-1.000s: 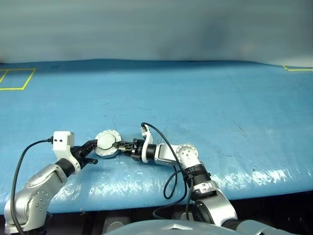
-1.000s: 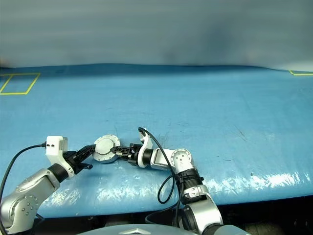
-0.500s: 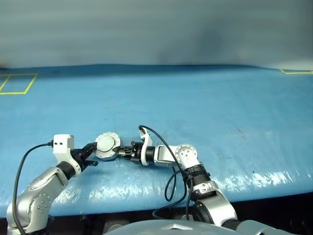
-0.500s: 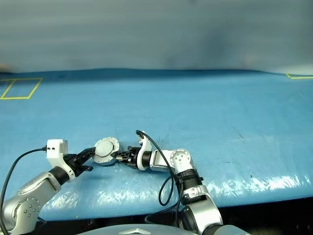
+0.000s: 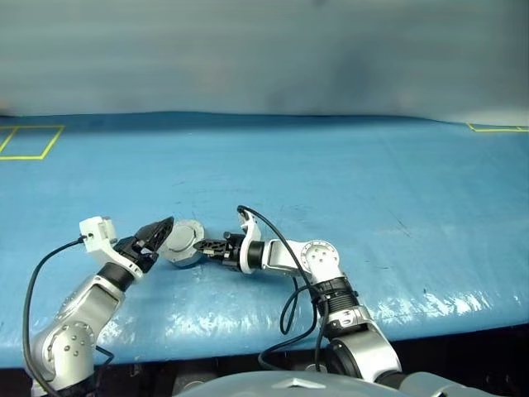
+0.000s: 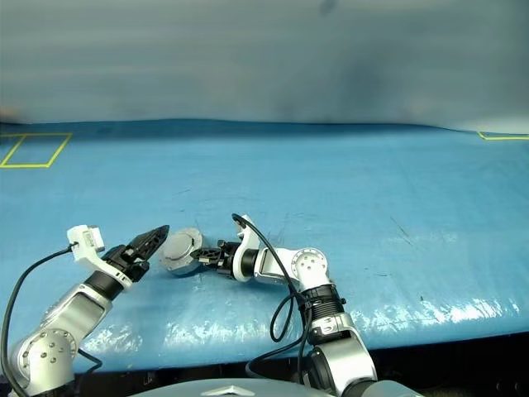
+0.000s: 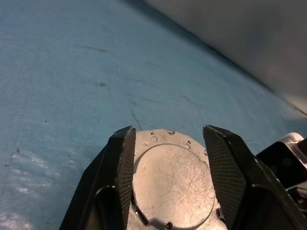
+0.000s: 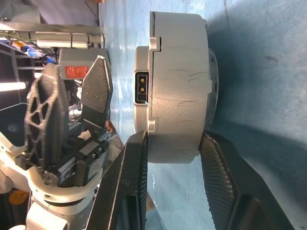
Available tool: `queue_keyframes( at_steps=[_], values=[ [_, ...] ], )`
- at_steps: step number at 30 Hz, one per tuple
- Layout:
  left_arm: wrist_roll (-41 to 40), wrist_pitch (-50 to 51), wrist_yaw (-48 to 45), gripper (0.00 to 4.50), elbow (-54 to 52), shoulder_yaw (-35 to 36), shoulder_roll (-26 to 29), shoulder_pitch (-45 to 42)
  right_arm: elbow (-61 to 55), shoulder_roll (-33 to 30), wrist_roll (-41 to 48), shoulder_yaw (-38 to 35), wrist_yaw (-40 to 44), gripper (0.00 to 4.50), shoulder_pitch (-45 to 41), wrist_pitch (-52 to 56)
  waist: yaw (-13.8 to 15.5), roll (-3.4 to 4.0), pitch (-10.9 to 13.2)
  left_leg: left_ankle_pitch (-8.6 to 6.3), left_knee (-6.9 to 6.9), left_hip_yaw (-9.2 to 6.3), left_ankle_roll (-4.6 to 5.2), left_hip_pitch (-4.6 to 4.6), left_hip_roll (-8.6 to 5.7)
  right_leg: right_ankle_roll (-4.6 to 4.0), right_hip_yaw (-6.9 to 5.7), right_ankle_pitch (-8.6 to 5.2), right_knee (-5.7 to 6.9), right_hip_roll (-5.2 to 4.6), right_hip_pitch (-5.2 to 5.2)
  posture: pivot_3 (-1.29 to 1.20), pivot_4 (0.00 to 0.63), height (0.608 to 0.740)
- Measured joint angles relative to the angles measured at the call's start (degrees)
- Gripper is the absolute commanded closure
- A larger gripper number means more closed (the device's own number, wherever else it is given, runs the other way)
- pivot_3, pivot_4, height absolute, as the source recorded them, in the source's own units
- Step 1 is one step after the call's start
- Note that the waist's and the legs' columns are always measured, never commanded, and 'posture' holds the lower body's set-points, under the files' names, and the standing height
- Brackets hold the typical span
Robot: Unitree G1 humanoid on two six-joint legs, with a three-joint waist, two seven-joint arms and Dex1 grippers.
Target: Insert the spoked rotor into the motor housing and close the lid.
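Here the motor housing (image 5: 183, 245) sits closed on the blue table (image 5: 347, 182), its lid (image 7: 172, 182) tilted toward the left gripper. The right gripper (image 8: 170, 158) is clamped on the housing's rim. The right wrist view reveals a small socket (image 8: 142, 87) on its side. The left gripper (image 7: 168, 143) stands parted in front of the lid. No legible writing anywhere.
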Motion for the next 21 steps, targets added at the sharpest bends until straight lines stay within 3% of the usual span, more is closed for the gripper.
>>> queue_keyframes(
  at_steps=[2,11,17,21],
  values=[
    [-2.18,-0.40,2.04,0.03,-0.05,1.38,-1.21,0.02,-0.68,0.00,1.09,-0.13,-0.88,3.25,0.04,0.00,0.06,-0.01,-0.01,0.00,0.01,-0.03,0.00,-0.03,0.00,0.00,-0.01,0.00,0.00,0.01,0.00,0.00,0.000,0.740],
    [-12.12,-3.59,7.78,0.00,-0.49,3.70,-6.37,1.79,-4.43,-0.01,6.81,-1.19,-3.44,3.25,0.11,-1.85,0.10,-0.04,-0.03,0.01,0.37,-0.04,0.02,-0.03,-0.02,0.12,0.01,0.14,0.03,0.02,0.17,0.00,0.000,0.740],
    [-19.92,-3.75,10.96,0.00,-0.61,-0.09,-10.72,2.84,-1.56,-2.37,6.95,-1.78,-5.93,3.25,4.60,-3.59,0.53,-0.26,-1.05,-0.02,0.42,-0.05,0.09,0.06,-0.05,0.10,0.02,0.16,-0.02,0.00,0.35,0.00,0.000,0.740],
    [-27.90,-4.21,12.31,0.00,0.10,-1.88,-13.78,2.50,0.83,-4.57,8.27,-2.45,0.08,3.25,8.66,-3.86,0.41,0.18,-1.39,-0.04,0.53,-0.01,0.10,0.74,-0.08,-0.17,0.07,-0.03,-0.05,0.00,1.01,0.00,0.000,0.740]
  ],
)
